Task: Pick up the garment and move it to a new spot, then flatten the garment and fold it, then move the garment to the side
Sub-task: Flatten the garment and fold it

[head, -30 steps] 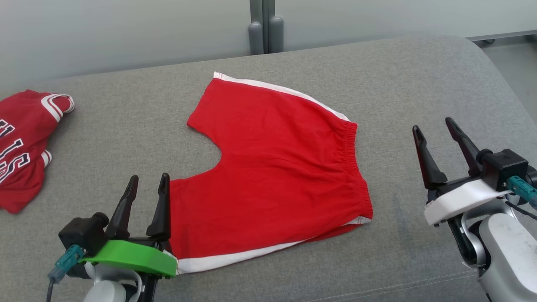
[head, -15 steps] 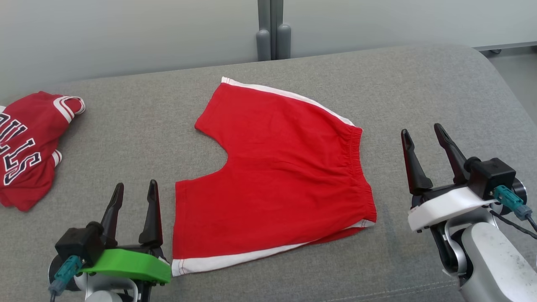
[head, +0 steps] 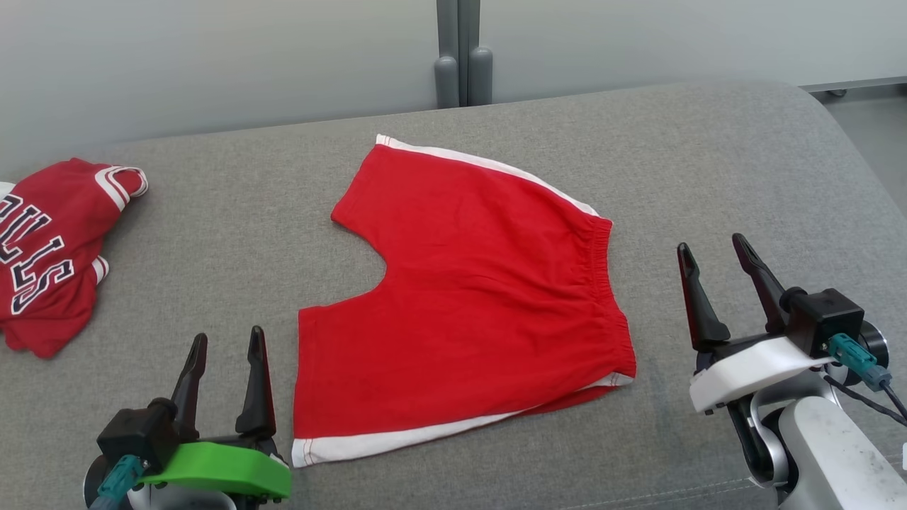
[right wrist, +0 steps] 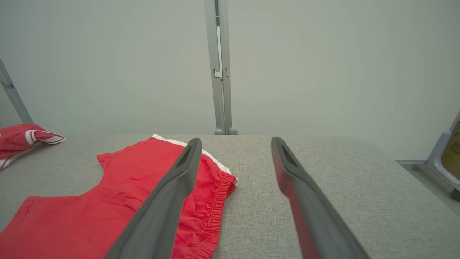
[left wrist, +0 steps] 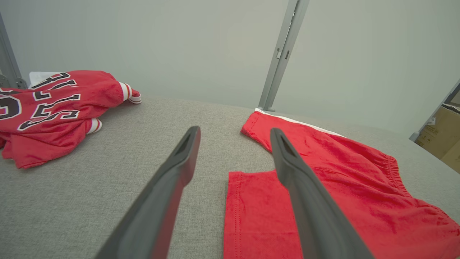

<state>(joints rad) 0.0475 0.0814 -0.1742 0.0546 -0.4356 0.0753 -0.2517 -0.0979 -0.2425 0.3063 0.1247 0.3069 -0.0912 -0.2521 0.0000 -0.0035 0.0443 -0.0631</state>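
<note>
Shorts (head: 460, 283) lie flat mid-frame; left hand (head: 228, 335) and right hand (head: 711, 244) flank them, wide and empty. A shallow pinch may grab one layer, skewing the fold.

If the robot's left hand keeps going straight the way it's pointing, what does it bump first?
Most likely the bare grey cushion beside the red shorts. One finger of the left hand may graze a leg hem; depth is unclear.

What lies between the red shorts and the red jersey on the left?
Only bare grey cushion lies between shorts and jersey, clearest in the head view.
</note>
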